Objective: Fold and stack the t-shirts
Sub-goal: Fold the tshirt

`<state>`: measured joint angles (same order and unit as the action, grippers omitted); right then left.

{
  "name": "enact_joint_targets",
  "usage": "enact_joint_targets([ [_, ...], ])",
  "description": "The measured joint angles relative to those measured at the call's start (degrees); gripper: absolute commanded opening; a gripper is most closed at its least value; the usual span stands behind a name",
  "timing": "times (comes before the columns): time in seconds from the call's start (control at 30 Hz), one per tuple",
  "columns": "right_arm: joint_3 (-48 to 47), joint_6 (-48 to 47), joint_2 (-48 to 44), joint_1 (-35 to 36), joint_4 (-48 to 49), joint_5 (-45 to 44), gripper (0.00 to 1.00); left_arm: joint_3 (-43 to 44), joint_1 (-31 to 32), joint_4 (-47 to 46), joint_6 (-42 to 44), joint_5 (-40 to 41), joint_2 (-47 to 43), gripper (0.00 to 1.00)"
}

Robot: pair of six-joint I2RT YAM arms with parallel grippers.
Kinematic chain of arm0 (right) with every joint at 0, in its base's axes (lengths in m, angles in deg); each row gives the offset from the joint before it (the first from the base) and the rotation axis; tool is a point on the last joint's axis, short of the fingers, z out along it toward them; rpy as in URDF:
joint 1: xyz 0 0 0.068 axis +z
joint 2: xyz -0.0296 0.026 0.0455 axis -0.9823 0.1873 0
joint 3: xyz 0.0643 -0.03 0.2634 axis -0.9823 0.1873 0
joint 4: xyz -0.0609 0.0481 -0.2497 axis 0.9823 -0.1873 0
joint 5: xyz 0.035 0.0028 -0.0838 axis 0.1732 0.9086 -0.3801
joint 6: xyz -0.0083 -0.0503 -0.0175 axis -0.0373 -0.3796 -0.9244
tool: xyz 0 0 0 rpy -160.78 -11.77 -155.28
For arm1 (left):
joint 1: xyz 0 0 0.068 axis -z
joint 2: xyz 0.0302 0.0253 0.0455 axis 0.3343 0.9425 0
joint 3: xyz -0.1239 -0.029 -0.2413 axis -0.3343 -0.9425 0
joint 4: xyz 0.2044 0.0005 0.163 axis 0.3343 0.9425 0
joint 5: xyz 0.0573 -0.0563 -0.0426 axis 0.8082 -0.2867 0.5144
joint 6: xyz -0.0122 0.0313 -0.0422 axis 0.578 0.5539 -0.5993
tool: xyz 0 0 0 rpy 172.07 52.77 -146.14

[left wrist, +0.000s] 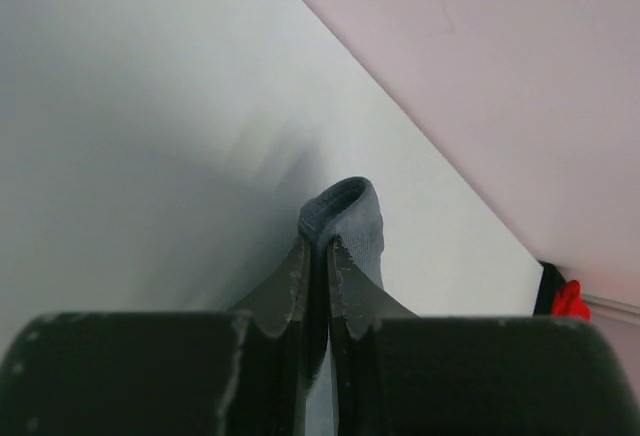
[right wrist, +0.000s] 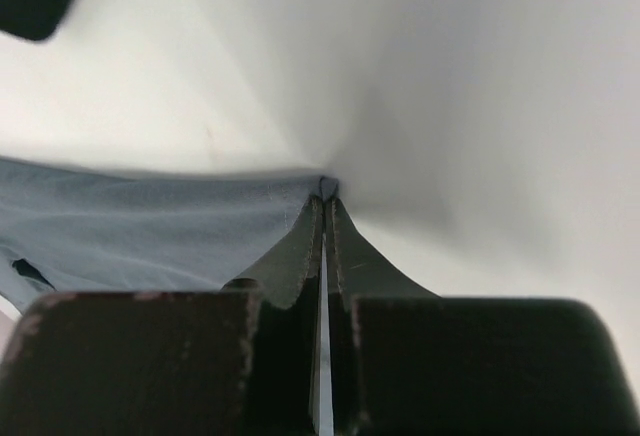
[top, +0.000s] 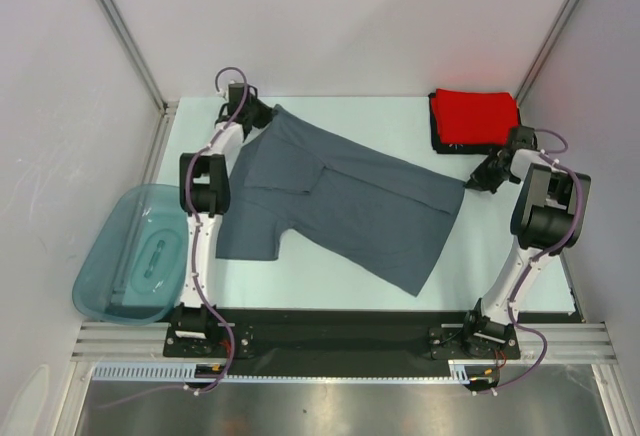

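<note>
- Three shirts: one blue-grey t-shirt (top: 340,206) at centre; red t-shirt (top: 477,114) atop black t-shirt (top: 437,128), 1 o'clock.
- I read left gripper (left wrist: 318,246) and right gripper (right wrist: 326,201) both clamped on the blue-grey's edges.

The grey shirt (top: 340,196) lies stretched across the middle of the table (top: 330,281) between my left tool (top: 267,114) and right tool (top: 470,184). Bare table is open along the near edge and along the far wall (top: 350,26). The red shirt (top: 477,113) on the black shirt (top: 437,131) fills the far right corner, near my right tool. The tub (top: 135,251) sits off the left edge.
</note>
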<state>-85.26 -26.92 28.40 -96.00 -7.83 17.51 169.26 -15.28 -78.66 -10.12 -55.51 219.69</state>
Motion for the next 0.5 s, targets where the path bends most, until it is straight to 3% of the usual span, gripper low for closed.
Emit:
enact_joint_targets([
  [0.2, -4.6, 0.0, 3.0, -1.1, -0.3, -0.9, 0.0, 1.5, 2.4, -2.9, -4.1, 2.7, 1.9, 0.11],
  [0.33, -7.0, -0.3, 4.6, -1.9, -0.5, -0.6, 0.01, 4.7, 2.9, -3.0, -5.6, 4.2, 3.7, 0.23],
  [0.4, -9.5, -0.3, 6.3, -2.4, -1.6, 0.2, 0.12, 5.1, 2.8, -3.0, -6.0, 4.7, 3.7, 0.3],
  [0.43, -10.6, -0.3, 6.9, -2.5, -2.0, 0.4, 0.17, 5.4, 2.7, -2.9, -5.9, 4.9, 3.7, 0.4],
  [0.5, -13.0, -0.2, 8.1, -2.6, -2.7, 0.2, 0.29, 5.6, 2.5, -2.4, -5.3, 5.3, 3.6, 0.44],
])
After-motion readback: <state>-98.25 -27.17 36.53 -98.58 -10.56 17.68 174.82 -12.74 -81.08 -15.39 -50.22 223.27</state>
